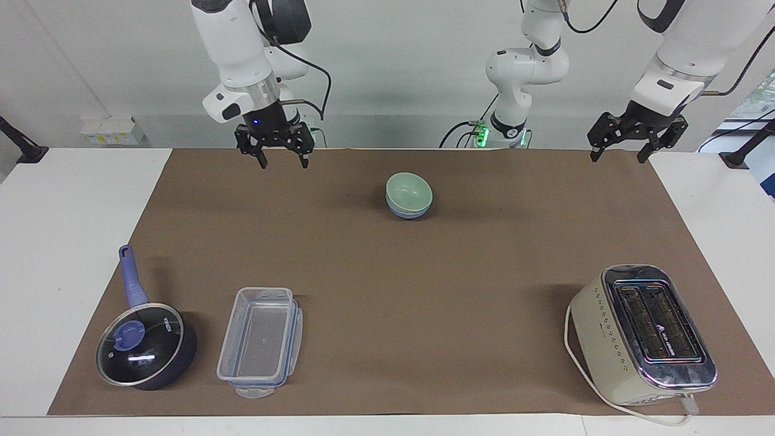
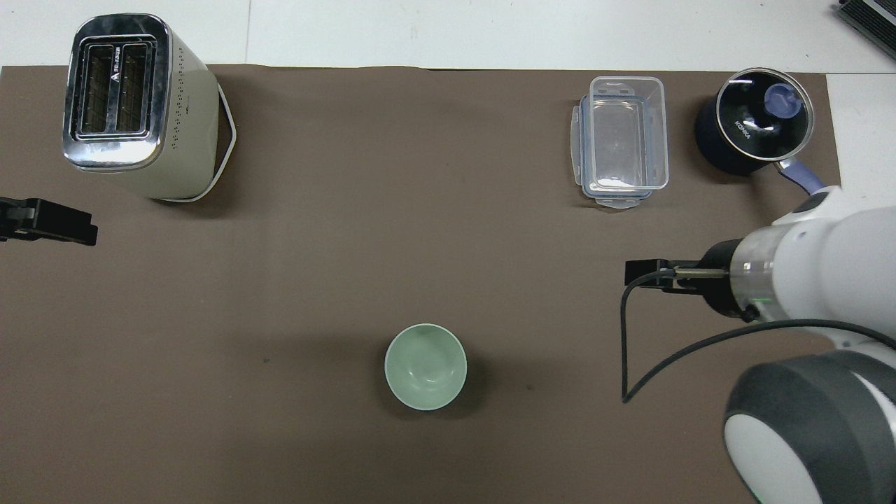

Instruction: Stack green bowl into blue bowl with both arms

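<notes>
In the facing view, the green bowl [image 1: 409,189] sat nested inside the blue bowl [image 1: 410,211], whose rim and lower wall showed as a thin band beneath it. The stack rested on the brown mat [image 1: 387,272] that covered the bench [image 1: 72,242], about midway between the two arms' ends and in the part of the mat nearer to the robots. Neither tool touched it. The right tool [image 1: 282,158] hung raised over the mat, toward the right arm's end, its fingers spread wide and holding nothing. The left tool [image 1: 621,152] waited in the air over the mat's corner at the left arm's end, also spread wide and empty. Farther from the robots than the bowls, a dark saucepan [image 1: 147,346] with a glass lid and a blue handle stood at the right arm's end, with a clear plastic food container [image 1: 260,341] just beside it. A cream two-slot toaster [image 1: 643,334] stood at the left arm's end.

In the overhead view, the green bowl [image 2: 425,366] showed as a full pale circle with its inside bare; the blue bowl under it was hidden. The right tool [image 2: 647,269] came in from the right arm's end, seen side-on over bare mat [image 2: 350,231], well apart from the bowl, with its cable looping below it. Only a black tip of the left tool [image 2: 49,221] reached in at the view's edge, near the toaster [image 2: 140,105]. The container [image 2: 621,140] and saucepan [image 2: 752,124] lay farthest from the robots, side by side.
</notes>
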Motion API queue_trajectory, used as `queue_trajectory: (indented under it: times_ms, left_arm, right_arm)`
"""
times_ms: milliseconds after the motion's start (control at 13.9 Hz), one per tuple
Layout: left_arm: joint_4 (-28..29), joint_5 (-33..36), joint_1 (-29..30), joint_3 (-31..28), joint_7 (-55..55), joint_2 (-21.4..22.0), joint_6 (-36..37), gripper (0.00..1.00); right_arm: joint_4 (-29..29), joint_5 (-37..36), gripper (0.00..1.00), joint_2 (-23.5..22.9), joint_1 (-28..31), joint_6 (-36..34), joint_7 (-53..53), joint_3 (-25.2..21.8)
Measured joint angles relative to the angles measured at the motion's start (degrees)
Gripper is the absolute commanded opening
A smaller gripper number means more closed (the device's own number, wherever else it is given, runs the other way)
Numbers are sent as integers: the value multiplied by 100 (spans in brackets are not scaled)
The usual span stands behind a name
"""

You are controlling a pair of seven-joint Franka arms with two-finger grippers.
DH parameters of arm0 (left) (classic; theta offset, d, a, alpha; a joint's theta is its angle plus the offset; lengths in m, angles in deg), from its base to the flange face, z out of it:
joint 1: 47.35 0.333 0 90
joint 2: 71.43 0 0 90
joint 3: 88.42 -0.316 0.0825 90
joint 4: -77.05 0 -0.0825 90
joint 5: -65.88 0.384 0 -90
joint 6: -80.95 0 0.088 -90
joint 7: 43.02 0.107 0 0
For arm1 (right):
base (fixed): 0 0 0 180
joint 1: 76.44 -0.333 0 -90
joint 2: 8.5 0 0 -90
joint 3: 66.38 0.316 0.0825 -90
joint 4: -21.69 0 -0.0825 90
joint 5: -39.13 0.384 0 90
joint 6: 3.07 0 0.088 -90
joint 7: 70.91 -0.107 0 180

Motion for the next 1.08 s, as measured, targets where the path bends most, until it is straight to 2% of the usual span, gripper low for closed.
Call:
queue_trajectory:
  times_ms: [144, 360, 505, 793, 1081]
  left_arm:
    - [0, 0, 0, 0, 0, 0, 0, 100]
    - [0, 0, 0, 0, 0, 0, 0, 100]
    - [0, 0, 0, 0, 0, 0, 0, 100]
    - [0, 0, 0, 0, 0, 0, 0, 100]
    - [0, 0, 0, 0, 0, 0, 0, 100]
  right_arm:
    - [-571, -328, 100, -169, 98, -313, 30, 5]
    - [-1769, -436, 100, -709, 337, -1142, 62, 6]
    - [-2224, -439, 100, -970, 545, -1320, 132, 2]
    - [-2616, -436, 100, -1107, 768, -1778, 415, 0]
    - [-2461, -429, 100, -1020, 770, -1918, 415, 22]
